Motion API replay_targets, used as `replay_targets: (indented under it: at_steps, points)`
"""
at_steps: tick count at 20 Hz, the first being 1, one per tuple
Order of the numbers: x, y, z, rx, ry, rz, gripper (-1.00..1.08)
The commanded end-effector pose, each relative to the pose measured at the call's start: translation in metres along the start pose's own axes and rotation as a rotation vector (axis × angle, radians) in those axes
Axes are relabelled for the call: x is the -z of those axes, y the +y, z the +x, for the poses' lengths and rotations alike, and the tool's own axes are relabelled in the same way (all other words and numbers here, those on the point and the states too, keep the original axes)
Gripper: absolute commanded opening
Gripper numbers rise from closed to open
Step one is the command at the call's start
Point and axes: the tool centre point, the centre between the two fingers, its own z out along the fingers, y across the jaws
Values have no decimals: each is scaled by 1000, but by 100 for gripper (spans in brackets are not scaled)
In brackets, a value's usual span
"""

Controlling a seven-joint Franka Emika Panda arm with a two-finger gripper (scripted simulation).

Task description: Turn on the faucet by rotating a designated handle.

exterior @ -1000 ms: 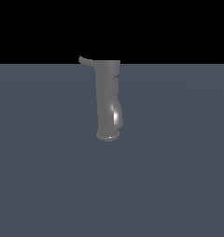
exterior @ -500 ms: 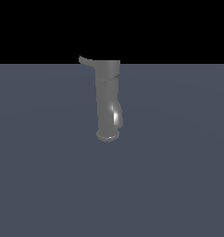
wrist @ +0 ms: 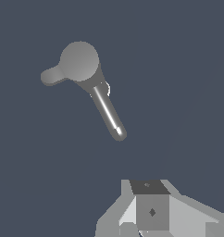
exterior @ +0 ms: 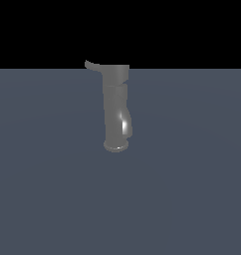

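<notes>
The faucet [exterior: 115, 107] is a dull grey upright cylinder with a flared base and a short shiny spout [exterior: 125, 124] low on its side. The handle [exterior: 91, 65] is a thin curved lever sticking out from the top cap towards the exterior view's left. In the wrist view I look down on the round top cap [wrist: 79, 60], with the handle [wrist: 51, 76] as a short stub beside it and the shiny spout [wrist: 107, 109] running away from the cap. My gripper [wrist: 148, 186] shows only in the wrist view. It is well apart from the faucet, touches nothing, and its fingers look closed together.
The faucet stands on a flat blue-grey surface [exterior: 192, 199] that fills the lower part of the exterior view. The background above it is black. No other objects show.
</notes>
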Motion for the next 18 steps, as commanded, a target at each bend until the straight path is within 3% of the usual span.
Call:
replay_targets:
  at_steps: [1, 18]
  points:
    - [-5, -9, 13, -59, -7, 9, -100]
    - [-57, -70, 91, -472, -38, 19, -100]
